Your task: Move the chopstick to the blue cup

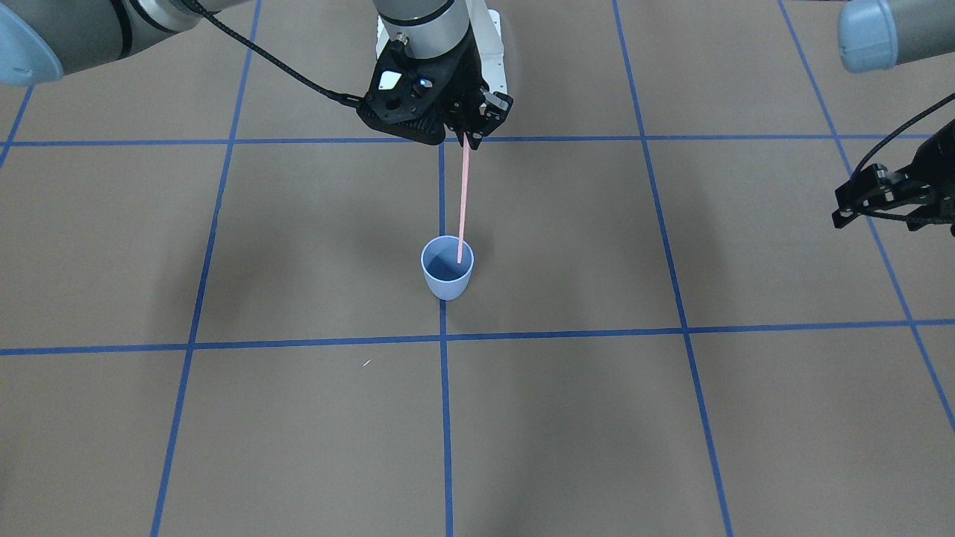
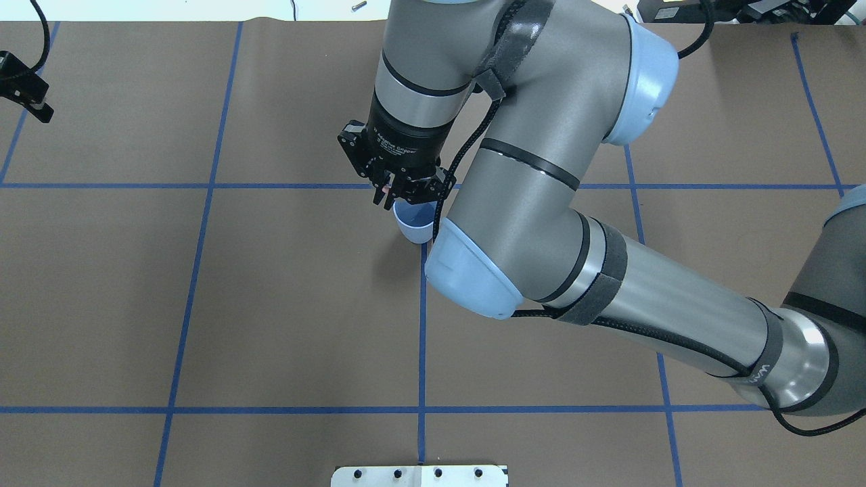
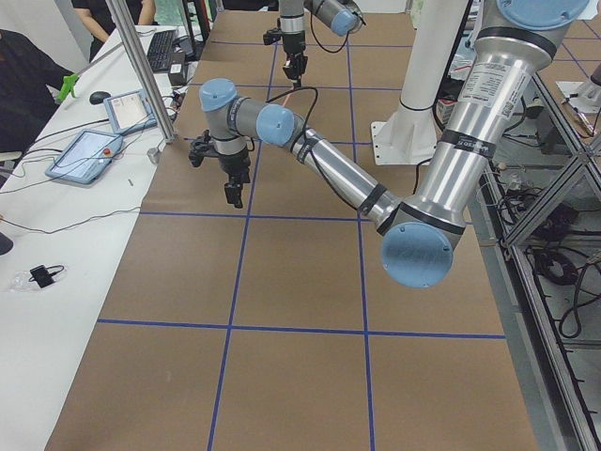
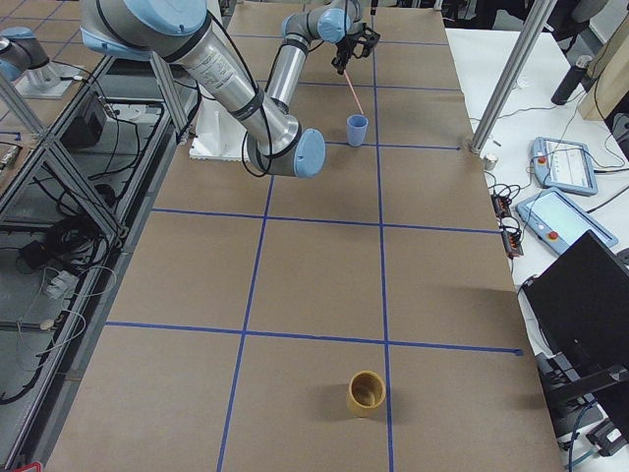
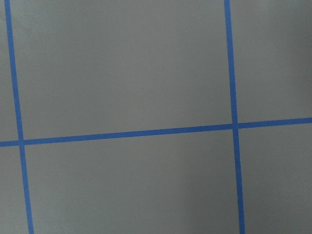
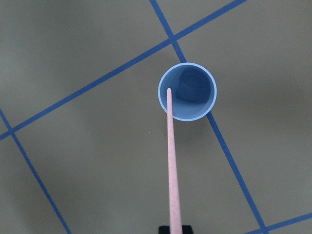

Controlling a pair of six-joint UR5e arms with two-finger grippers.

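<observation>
Chopstick point(image 1: 464, 198): top end pinched between the pressed-together fingers of the right gripper point(image 1: 468, 133). It hangs near-upright below the gripper, likely so that release drops it in. Lower tip at the mouth of the blue cup point(image 1: 447, 277) (off-centre, close to the rim). Cup upright on the table point(image 1: 671, 418). Left gripper point(image 1: 858, 205): well apart, open and empty

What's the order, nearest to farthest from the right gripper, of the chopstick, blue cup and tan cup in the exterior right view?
From the right gripper:
1. chopstick, pinched in its fingers, hanging down.
2. blue cup, just beneath the chopstick's lower end.
3. tan cup, far along the table, nearest the camera.
</observation>
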